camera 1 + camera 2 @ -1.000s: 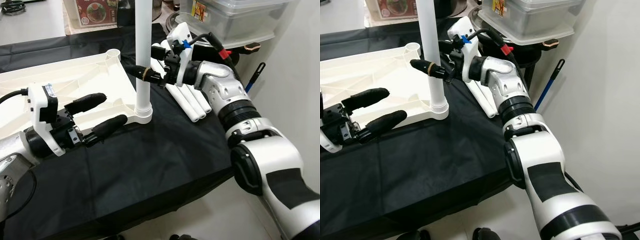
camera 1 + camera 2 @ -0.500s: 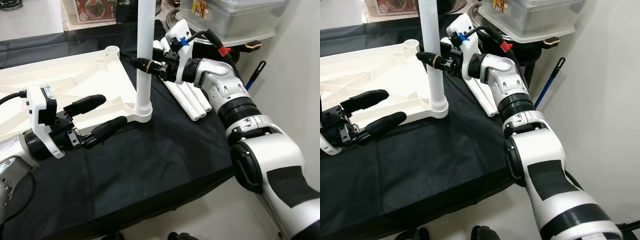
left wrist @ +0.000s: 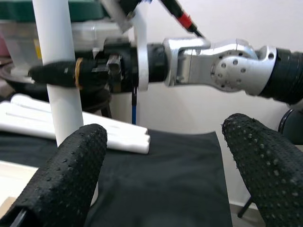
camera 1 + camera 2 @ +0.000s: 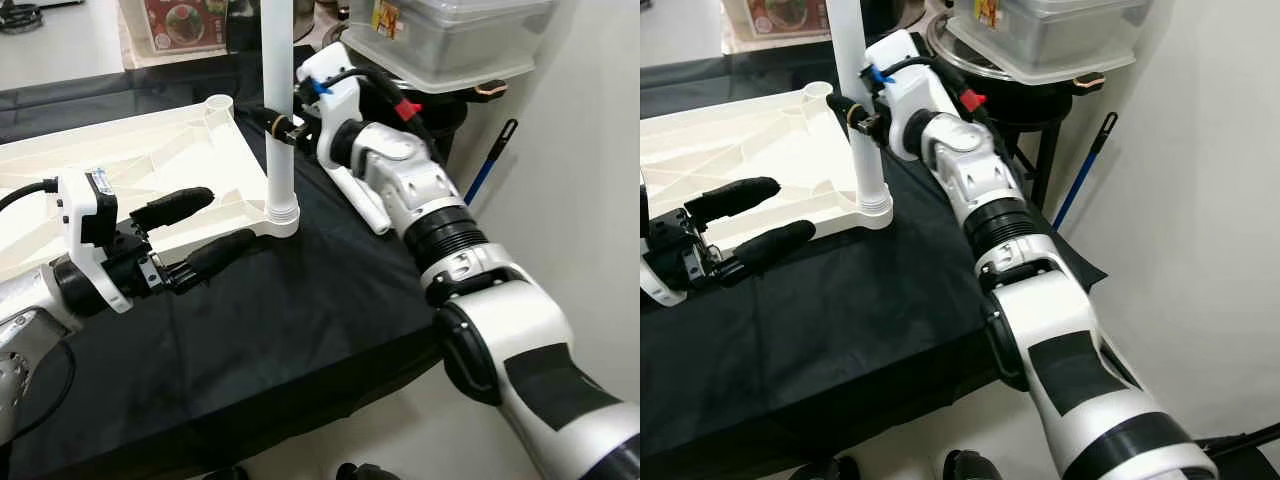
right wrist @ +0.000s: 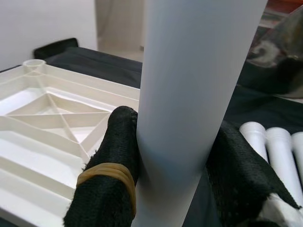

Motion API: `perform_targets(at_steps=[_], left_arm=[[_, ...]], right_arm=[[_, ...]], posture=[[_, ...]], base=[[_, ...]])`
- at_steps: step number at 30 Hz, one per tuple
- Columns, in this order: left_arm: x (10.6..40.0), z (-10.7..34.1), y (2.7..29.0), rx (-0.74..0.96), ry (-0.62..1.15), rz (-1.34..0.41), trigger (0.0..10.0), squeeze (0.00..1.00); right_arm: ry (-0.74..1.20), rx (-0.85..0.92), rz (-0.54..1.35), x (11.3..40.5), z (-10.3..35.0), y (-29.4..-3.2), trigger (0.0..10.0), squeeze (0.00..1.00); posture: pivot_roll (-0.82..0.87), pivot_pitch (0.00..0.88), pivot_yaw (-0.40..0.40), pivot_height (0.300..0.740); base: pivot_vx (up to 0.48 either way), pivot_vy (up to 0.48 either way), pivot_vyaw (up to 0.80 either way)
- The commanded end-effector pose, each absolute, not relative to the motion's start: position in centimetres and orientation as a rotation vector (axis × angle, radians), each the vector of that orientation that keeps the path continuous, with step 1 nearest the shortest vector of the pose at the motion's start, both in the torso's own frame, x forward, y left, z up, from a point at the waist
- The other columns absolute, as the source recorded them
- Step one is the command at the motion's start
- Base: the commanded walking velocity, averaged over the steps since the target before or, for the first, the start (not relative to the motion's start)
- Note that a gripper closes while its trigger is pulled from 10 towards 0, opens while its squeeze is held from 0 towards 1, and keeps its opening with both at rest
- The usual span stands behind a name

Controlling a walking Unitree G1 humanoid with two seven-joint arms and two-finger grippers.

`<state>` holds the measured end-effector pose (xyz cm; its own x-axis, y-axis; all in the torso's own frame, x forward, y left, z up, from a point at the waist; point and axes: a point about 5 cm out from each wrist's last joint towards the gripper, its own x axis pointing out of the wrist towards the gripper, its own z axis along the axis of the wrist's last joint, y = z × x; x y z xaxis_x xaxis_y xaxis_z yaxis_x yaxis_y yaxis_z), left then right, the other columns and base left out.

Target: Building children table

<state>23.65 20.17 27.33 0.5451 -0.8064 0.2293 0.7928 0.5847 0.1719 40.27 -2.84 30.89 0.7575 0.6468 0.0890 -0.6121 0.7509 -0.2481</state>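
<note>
1. Tabletop panel (image 4: 130,160): white plastic, lying underside-up (ribs showing) on the black-draped surface (image 4: 300,330). Presumably flipped so the corner sockets face up to take legs.
2. Leg (image 4: 278,110): white tube standing upright in the near corner socket (image 4: 283,215), on the robot's right side of the panel. Looks seated, but can't tell if fully home.
3. Right gripper (image 4: 280,127): clamped on the leg partway up, fingers (image 5: 113,156) either side of the tube. Grip well above the socket prob. gives leverage to keep the tube plumb while pressing/twisting it in.
4. Left gripper (image 4: 195,230): spread wide, holding nothing, hovering just beside the panel's near edge, fingers pointing toward the socket. Judgement: staged to brace the panel so it doesn't slide or tip under the leg load; no contact w/ panel visible.
5. Far corner socket (image 4: 222,102): open, no leg yet.
6. Spare legs (image 4: 365,195): white tubes lying side by side on the surface past the panel's right edge, under the right arm, within reach for next insertions.
7. Progress: early; one leg up, others still to fit.
8. Risk: side load on the tall leg could lift the panel corner
</note>
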Motion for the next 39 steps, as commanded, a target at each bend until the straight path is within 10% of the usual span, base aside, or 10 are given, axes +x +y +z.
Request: perform_targets(at_steps=[1,12,13,15,16,19,20,21,22,39], left_arm=[[23.6,27.0,20.0,0.04,-0.298,-0.957,10.0,0.0],[23.7,26.7,19.8,0.03,-0.3,-0.959,10.0,0.0],[23.7,26.7,19.8,0.029,-0.301,-0.96,10.0,0.0],[23.8,26.7,19.7,0.029,-0.302,-0.962,10.0,0.0],[23.8,26.7,19.8,0.03,-0.303,-0.963,10.0,0.0],[23.9,26.7,19.8,0.03,-0.303,-0.964,10.0,0.0],[23.9,26.7,19.8,0.031,-0.302,-0.965,10.0,0.0],[23.9,26.7,19.8,0.031,-0.302,-0.965,10.0,0.0],[23.9,26.7,19.8,0.033,-0.301,-0.966,10.0,0.0],[23.4,26.8,19.4,0.033,-0.288,-0.985,10.0,0.0]], right_arm=[[-0.118,-0.29,0.562,40.9,29.6,-4.1,0.0,0.0],[-0.089,-0.2,0.505,40.0,28.9,-2.4,0.0,0.0],[-0.098,-0.206,0.492,40.0,29.2,-2.5,4.0,0.0],[-0.104,-0.215,0.47,39.9,29.4,-2.7,4.0,0.0],[-0.107,-0.211,0.468,39.9,29.6,-3.0,10.0,0.0],[-0.112,-0.199,0.473,40.0,29.8,-3.4,10.0,0.0],[-0.122,-0.154,0.489,40.0,30.2,-4.2,10.0,0.78],[-0.122,-0.154,0.489,40.0,30.2,-4.2,10.0,0.78],[-0.137,-0.13,0.539,39.8,30.5,-4.7,10.0,1.0],[-0.216,-0.159,0.96,39.2,32.0,-9.5,10.0,1.0]], posture=[[-0.01,0.22,-0.091,0.74],[-0.02,0.214,-0.093,0.74],[-0.02,0.213,-0.092,0.74],[-0.02,0.213,-0.092,0.74],[-0.02,0.208,-0.092,0.74],[-0.02,0.205,-0.092,0.74],[-0.02,0.2,-0.091,0.74],[-0.02,0.2,-0.091,0.74],[-0.01,0.193,-0.092,0.74],[0.01,0.207,-0.089,0.74]], base=[[0.0,0.0,0.0],[0.0,0.0,0.0],[0.0,0.0,0.0],[0.0,0.0,0.0],[0.0,0.0,0.0],[0.0,0.0,0.0],[0.0,0.0,0.0],[0.0,0.0,0.0],[0.0,0.0,0.0],[0.0,0.0,0.0]])
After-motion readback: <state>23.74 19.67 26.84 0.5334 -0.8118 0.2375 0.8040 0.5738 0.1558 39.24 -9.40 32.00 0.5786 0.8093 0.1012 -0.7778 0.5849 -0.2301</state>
